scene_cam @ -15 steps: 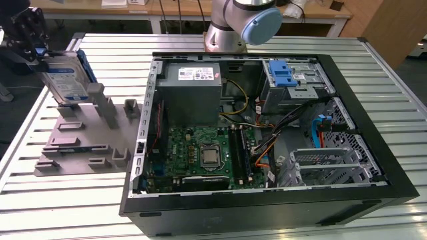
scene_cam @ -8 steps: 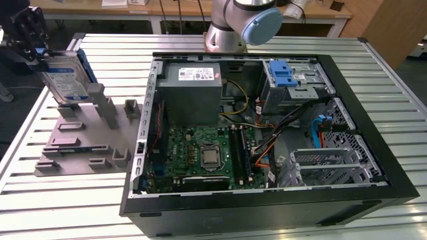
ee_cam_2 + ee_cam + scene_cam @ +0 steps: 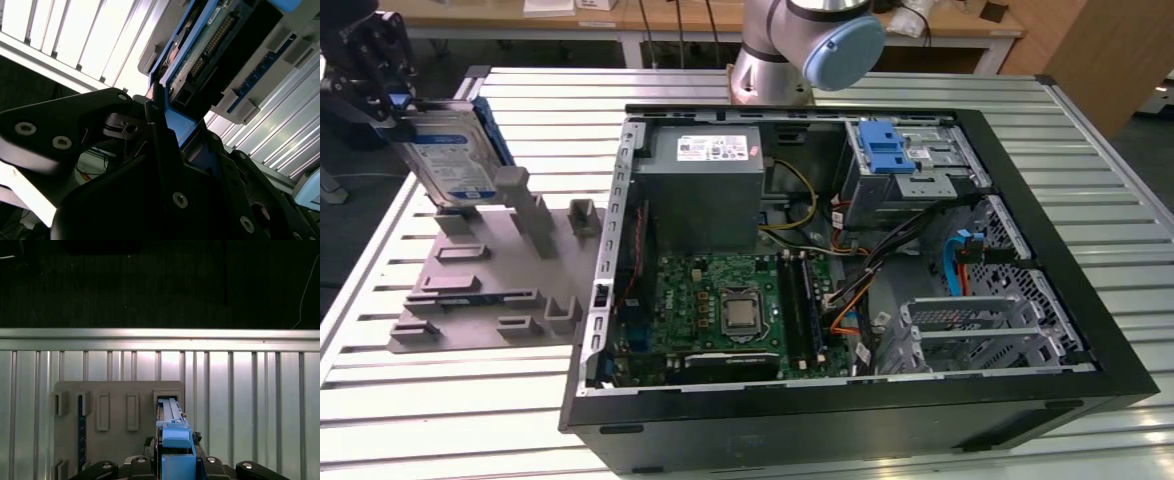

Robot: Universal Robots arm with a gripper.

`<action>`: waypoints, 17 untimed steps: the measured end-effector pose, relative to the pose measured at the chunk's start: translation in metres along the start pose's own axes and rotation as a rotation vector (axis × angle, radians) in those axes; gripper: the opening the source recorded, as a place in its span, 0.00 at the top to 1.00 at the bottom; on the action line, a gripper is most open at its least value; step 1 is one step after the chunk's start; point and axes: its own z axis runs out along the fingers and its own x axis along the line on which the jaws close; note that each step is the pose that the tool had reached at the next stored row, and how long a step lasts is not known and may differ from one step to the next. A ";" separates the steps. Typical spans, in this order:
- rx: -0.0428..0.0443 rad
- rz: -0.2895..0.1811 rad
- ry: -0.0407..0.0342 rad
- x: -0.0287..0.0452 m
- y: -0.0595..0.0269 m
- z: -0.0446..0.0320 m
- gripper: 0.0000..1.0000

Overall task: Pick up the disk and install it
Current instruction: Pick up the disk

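The gripper (image 3: 398, 100) is pinching the disk (image 3: 447, 158) by its upper edge and holding it upright over the grey rack (image 3: 480, 280) on the counter (image 3: 454, 400). This is happening at the exterior view's left, well apart from the open computer case (image 3: 854, 415). Whether the disk's lower edge is hanging fully clear of its slot is hard to tell. The pick-up step seems to be in hand, with installing not yet begun. Any move toward the case is calling for a firm pinch and a lift clear of the rack's posts.
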 end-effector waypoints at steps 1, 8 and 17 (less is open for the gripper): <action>0.0000 0.000 0.0000 0.0000 0.0000 -0.0002 0.64; 0.0000 0.000 0.0000 -0.0001 0.0002 -0.0078 0.64; 0.0001 0.000 -0.0001 -0.0001 0.0002 -0.0106 0.64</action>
